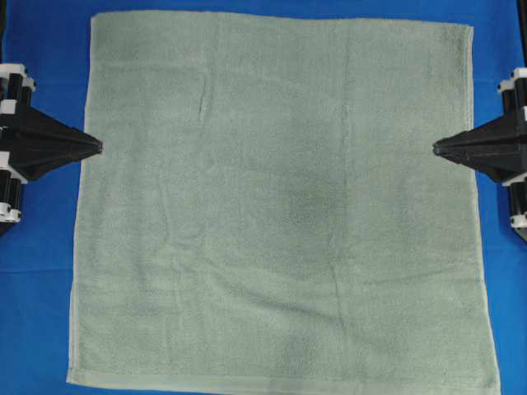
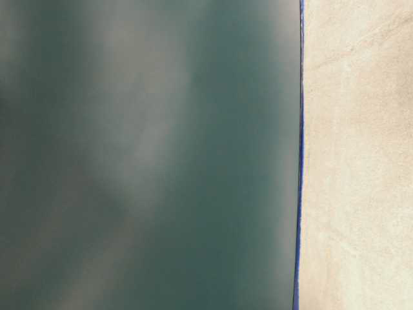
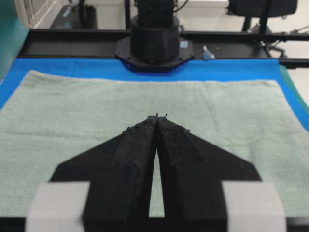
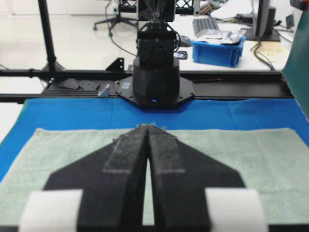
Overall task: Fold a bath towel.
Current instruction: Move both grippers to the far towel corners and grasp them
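The pale sage-green bath towel (image 1: 280, 206) lies spread flat on the blue table cover, filling most of the overhead view. It also shows in the left wrist view (image 3: 72, 116) and in the right wrist view (image 4: 256, 159). My left gripper (image 1: 99, 147) is shut and empty, its tip at the towel's left edge about mid-height; in the left wrist view (image 3: 157, 117) it hangs above the cloth. My right gripper (image 1: 436, 148) is shut and empty over the towel's right edge; it also shows in the right wrist view (image 4: 150, 126). Neither gripper holds cloth.
The blue table cover (image 1: 41, 247) shows as narrow strips on both sides of the towel. The opposite arm bases stand past the towel (image 3: 154, 43) (image 4: 155, 82). The table-level view is blocked by a blurred dark green surface (image 2: 148, 155).
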`<state>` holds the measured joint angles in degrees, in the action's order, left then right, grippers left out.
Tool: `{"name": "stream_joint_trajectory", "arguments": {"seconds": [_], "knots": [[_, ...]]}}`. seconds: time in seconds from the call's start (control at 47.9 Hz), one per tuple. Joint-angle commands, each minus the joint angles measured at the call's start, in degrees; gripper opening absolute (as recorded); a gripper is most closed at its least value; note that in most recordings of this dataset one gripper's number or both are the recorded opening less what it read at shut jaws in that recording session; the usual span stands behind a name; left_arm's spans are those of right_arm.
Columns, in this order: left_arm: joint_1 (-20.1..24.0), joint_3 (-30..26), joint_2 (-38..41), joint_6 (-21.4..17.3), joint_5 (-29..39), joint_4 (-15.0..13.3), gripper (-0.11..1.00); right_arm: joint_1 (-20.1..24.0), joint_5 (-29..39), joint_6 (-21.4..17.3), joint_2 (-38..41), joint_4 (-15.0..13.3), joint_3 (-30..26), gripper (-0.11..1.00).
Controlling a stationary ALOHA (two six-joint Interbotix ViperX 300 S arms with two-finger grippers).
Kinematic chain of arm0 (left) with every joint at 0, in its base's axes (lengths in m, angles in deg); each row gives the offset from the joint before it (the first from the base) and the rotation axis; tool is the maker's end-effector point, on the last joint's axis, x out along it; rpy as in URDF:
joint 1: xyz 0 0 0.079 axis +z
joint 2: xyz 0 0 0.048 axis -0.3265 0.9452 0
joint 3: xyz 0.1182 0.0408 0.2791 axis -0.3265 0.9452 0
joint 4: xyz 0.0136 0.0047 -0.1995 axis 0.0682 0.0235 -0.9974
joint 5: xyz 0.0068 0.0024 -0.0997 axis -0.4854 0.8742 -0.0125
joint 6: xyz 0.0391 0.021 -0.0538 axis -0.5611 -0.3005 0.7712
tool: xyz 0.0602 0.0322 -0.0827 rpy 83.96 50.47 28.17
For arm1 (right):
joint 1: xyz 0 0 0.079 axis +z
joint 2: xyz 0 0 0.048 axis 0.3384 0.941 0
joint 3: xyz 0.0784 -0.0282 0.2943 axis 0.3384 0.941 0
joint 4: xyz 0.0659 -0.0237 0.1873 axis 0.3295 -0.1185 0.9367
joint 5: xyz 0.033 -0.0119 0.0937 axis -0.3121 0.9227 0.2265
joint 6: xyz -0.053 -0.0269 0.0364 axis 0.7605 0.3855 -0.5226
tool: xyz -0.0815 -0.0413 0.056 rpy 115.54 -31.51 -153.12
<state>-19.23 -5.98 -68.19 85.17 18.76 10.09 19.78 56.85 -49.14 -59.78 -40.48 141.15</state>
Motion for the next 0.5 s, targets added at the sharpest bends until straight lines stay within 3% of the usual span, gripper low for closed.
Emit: {"name": "stream_joint_trajectory", "arguments": {"seconds": [0.0, 0.167, 0.272, 0.397, 0.48], "knots": [[1.8, -4.3, 0.9, -0.4, 5.3, -0.3, 0.00, -2.1, 0.2, -0.5, 0.4, 0.6, -1.7, 0.00], [7.8, -10.1, 4.5, -1.0, 17.0, -0.4, 0.00, -10.5, 14.6, -0.8, 3.4, 1.0, -6.3, 0.00], [12.4, -11.4, 8.3, -2.1, 18.2, -0.3, 0.00, -17.1, 23.3, 0.0, 7.6, 0.4, -10.1, 0.00], [17.8, -12.7, 14.7, -6.0, 18.5, -0.3, 0.00, -23.8, 29.1, 0.4, 14.5, -1.3, -13.2, 0.00], [21.6, -14.7, 20.2, -11.0, 19.0, -0.3, 0.01, -28.0, 30.9, 0.4, 19.7, -3.2, -14.7, 0.00]]}}
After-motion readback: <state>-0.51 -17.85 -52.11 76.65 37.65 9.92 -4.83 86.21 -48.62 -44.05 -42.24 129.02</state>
